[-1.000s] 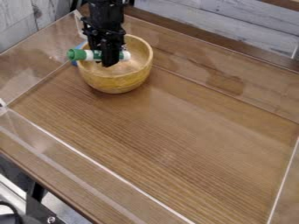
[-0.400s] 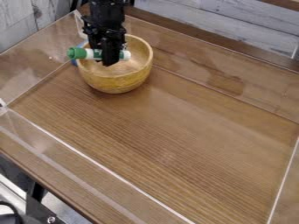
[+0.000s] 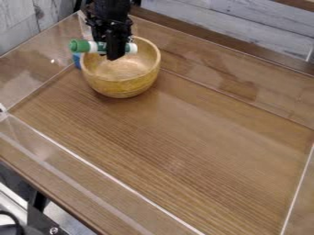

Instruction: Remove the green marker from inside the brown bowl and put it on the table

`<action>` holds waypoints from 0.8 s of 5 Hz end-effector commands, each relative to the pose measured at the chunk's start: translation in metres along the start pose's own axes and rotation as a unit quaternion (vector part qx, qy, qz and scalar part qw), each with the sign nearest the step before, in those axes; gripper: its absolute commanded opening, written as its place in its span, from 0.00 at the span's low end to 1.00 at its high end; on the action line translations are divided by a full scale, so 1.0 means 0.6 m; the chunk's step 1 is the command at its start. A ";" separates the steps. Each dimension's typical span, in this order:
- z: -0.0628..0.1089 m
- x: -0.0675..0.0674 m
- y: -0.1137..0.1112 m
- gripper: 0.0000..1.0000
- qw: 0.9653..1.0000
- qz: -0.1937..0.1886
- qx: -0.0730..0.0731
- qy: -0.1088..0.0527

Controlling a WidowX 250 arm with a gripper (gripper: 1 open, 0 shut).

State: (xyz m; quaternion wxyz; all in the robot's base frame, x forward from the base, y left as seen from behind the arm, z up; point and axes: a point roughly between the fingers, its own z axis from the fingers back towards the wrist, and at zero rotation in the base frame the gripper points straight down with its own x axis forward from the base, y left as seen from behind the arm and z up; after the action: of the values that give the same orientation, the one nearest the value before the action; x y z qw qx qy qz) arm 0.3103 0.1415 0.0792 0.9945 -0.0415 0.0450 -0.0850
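The brown bowl [image 3: 123,77] stands at the far left of the table [image 3: 185,138]. My black gripper [image 3: 113,53] points straight down over the bowl's left half, shut on the green marker [image 3: 84,46]. The marker lies level, its green end sticking out to the left of the fingers, lifted to about the height of the bowl's rim. Its other end sticks out to the right of the fingers.
A clear plastic rim [image 3: 37,138] runs around the tabletop's edges. A grey plank wall [image 3: 245,23] lies behind the table.
The gripper has risen a little with the marker; the marker's green end now sits higher, above the bowl's left rim. The bowl has stayed put.
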 end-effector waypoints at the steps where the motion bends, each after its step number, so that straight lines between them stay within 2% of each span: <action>1: 0.064 0.010 0.000 0.00 0.998 -0.005 0.035 -0.045; 4: 0.073 0.010 -0.009 0.00 0.998 -0.007 0.036 -0.047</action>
State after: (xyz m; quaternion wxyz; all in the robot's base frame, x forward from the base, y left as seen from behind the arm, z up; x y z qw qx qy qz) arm 0.3092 0.1361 0.0812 0.9938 -0.0445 0.0531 -0.0869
